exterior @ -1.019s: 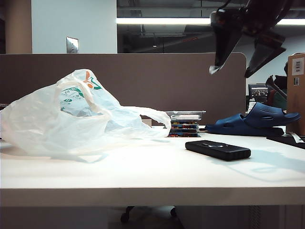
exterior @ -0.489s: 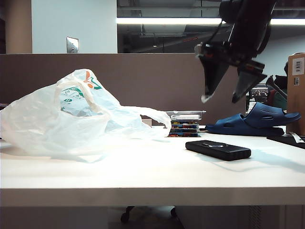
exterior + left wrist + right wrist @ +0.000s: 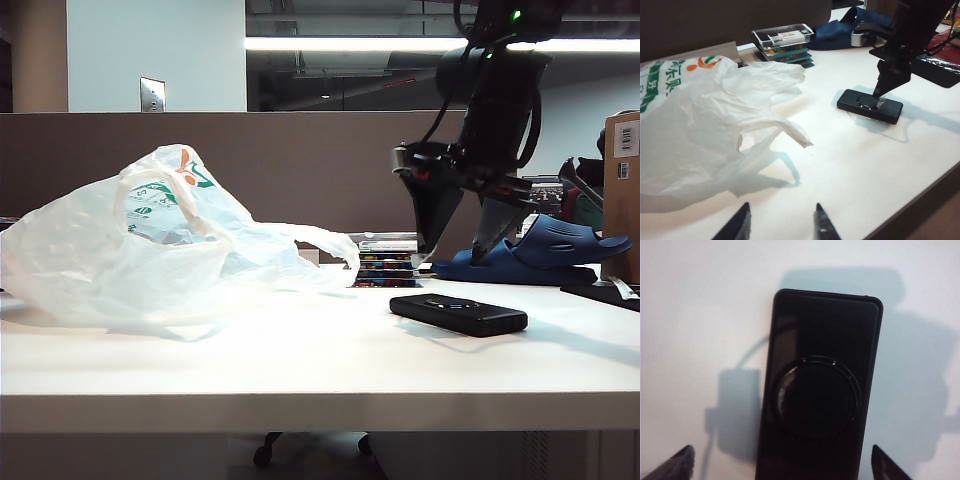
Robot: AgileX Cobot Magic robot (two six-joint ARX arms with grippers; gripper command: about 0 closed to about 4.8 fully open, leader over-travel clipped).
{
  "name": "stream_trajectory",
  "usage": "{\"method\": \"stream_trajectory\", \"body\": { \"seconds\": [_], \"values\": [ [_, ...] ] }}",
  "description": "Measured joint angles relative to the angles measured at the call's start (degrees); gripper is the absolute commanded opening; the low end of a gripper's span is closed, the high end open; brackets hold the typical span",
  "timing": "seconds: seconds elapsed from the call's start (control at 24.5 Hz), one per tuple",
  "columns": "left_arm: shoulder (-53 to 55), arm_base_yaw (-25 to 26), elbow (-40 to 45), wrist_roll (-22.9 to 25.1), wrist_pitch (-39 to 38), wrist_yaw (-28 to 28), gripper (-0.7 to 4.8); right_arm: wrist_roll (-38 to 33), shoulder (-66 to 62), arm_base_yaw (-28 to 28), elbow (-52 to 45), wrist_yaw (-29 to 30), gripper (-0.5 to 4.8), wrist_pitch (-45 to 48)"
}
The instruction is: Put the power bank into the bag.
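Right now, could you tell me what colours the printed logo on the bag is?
Green and orange, printed on the bag; the left wrist view shows it best.

black power bank lies flat on the table, right of crumpled white bag.

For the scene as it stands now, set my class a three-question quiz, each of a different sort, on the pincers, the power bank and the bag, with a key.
1. True or false: the power bank is already inside the bag.
2. Multiple choice: the right pincer is A) shut on the power bank, B) open above the power bank, C) reaching into the bag.
3. Short answer: which blue item lies behind the power bank in the exterior view?

Key
1. False: it lies flat on the table, apart from the bag.
2. B: its jaws stand wide either side of it, nothing held.
3. The sandal.

The left pincer hangs open near the bag.
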State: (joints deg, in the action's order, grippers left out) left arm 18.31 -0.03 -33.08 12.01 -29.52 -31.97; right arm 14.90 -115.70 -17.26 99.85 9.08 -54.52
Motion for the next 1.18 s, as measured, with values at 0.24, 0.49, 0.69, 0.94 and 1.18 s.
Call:
{"method": "stream_trajectory", "body": {
  "seconds": [0.24,0.49,0.69,0.94,1.18],
  "values": [
    [-0.1,0.0,0.0,0.0,-0.3,0.0,1.56,1.5,-2.4,-0.1,0.0,-1.8,4.79,1.6],
    [-0.1,0.0,0.0,0.0,-1.3,0.0,1.56,1.9,-3.3,-0.1,0.0,-1.8,4.79,3.9],
    [-0.1,0.0,0.0,0.0,-2.0,0.0,1.56,1.9,-3.9,-0.1,0.1,-1.7,4.79,4.6],
    [-0.1,0.0,0.0,0.0,-2.1,0.0,1.56,2.0,-6.2,-0.1,0.1,-1.7,4.79,4.6],
    [-0.1,0.0,0.0,0.0,-2.1,0.0,1.56,2.1,-8.4,-0.1,0.2,-1.8,4.79,4.8]
  ]
}}
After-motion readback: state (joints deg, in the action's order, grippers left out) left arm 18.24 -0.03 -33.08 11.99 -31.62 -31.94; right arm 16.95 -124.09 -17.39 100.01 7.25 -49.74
